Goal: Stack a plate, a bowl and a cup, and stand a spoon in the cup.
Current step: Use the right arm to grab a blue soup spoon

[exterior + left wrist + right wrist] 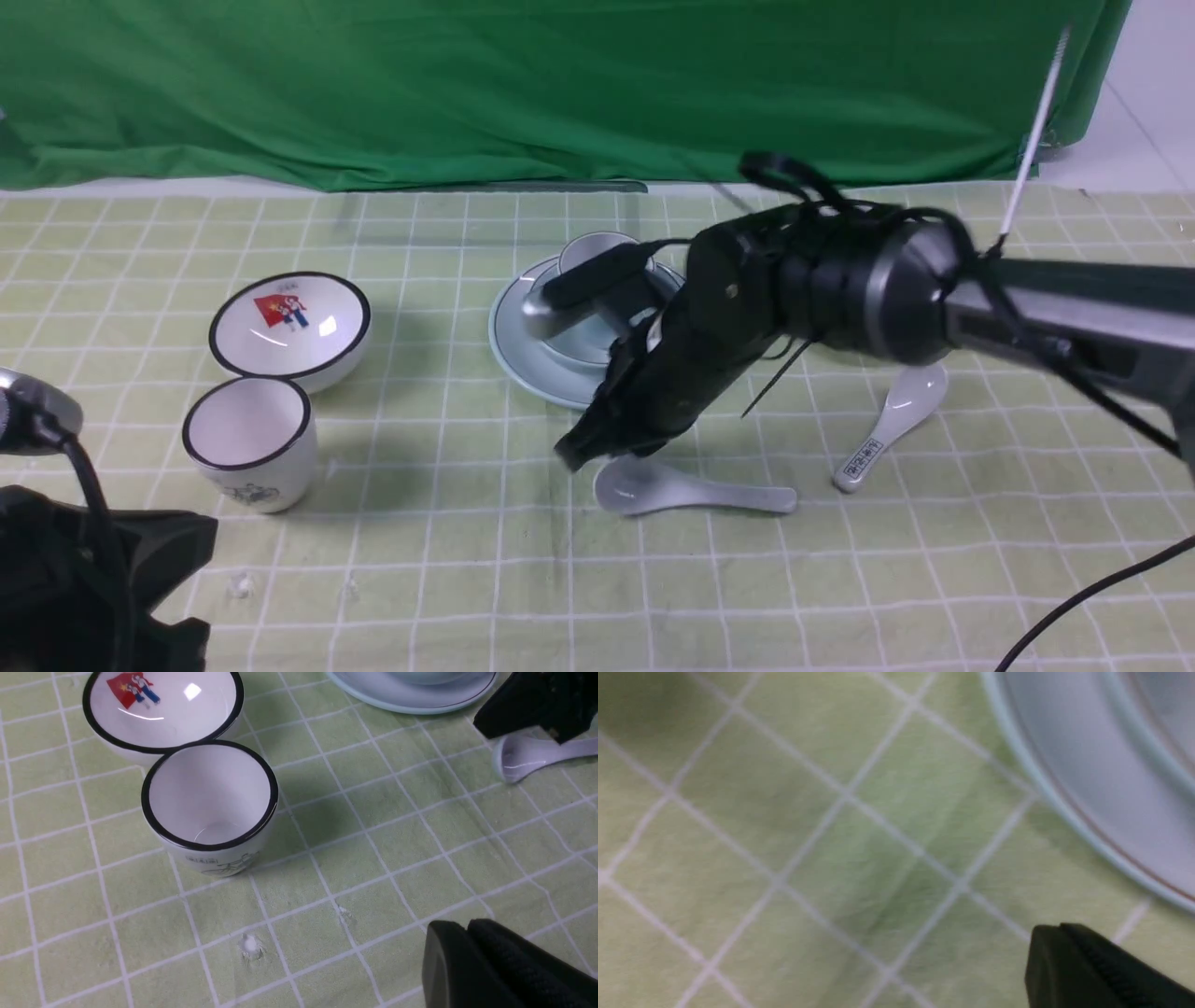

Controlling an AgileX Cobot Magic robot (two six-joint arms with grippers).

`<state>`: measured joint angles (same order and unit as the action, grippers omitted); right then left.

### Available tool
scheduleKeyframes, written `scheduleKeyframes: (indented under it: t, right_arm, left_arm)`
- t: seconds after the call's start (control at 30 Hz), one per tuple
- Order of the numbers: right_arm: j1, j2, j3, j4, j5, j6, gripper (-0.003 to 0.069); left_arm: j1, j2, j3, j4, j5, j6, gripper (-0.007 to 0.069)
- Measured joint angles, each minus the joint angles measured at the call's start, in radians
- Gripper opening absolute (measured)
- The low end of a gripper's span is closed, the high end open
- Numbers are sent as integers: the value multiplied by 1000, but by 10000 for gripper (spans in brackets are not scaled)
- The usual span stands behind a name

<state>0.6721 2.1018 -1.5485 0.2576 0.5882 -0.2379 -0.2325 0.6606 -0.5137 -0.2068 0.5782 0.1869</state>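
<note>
Pale blue-green crockery is stacked at the centre of the front view. The plate (513, 338) sits on the checked counter (420, 560), the bowl (579, 353) on the plate, and the cup (597, 250) in the bowl, partly hidden by the right arm. The plain spoon (695, 495) lies flat at lower centre, below the stack, scoop to the left. The right end effector (571, 455) hangs just above and left of that scoop, jaws pressed together with nothing visible between them. The left end effector (460, 933), low at the frame's left, is likewise closed and empty. A black-rimmed white bowl (289, 322) and black-rimmed white cup (250, 439) stand together at the left, and a printed spoon (892, 425) lies at the right.
</note>
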Motion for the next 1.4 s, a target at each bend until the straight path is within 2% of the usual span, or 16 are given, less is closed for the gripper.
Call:
scheduleKeyframes:
  t: [0.13,0.27,0.37,0.47,0.5,0.53,0.57,0.63,0.7,0.77,0.8,0.9,1.07,1.2,1.3,1.4]
  right_arm:
    - [55,-3,-5,7,64,-12,13]
    - [59,-38,-15,0,156,-15,13]
    - [45,-114,-18,-30,262,34,34]
    - [8,-165,-19,-55,381,65,107]
    - [-16,-177,-12,-61,429,74,154]
    - [-24,-180,-7,-62,448,77,171]
    - [-53,-185,13,-66,480,83,225]
    - [-85,-185,49,-72,491,84,262]
    - [-111,-185,100,-77,454,86,229]
    - [-122,-185,135,-77,405,86,146]
    - [-124,-185,154,-77,366,86,74]
    - [-125,-179,183,-76,316,83,19]
    - [-125,-130,191,-76,272,66,10]
    - [-125,-102,191,-156,158,68,10]
    - [-131,-94,189,-283,52,155,15]
    - [-143,-92,167,-331,23,261,44]
  left_arm:
    - [0,0,0,-3,0,0,-8]
    - [0,0,0,-13,0,0,-8]
    - [0,0,0,-30,0,0,-8]
    - [0,0,0,-34,0,0,-8]
    - [0,0,0,-37,0,0,-8]
    - [0,0,0,-40,0,0,-8]
    - [0,0,0,-47,0,0,-8]
    - [0,0,0,-61,0,0,-8]
    - [0,0,0,-76,0,1,-8]
    - [0,0,0,-80,0,2,-8]
    - [0,0,0,-80,0,3,-8]
    - [0,0,0,-82,0,5,-8]
    - [0,0,0,-82,0,5,-8]
    - [0,0,0,-82,0,5,-8]
    - [0,0,0,-82,-3,6,-8]
    - [0,0,0,-82,-9,12,-8]
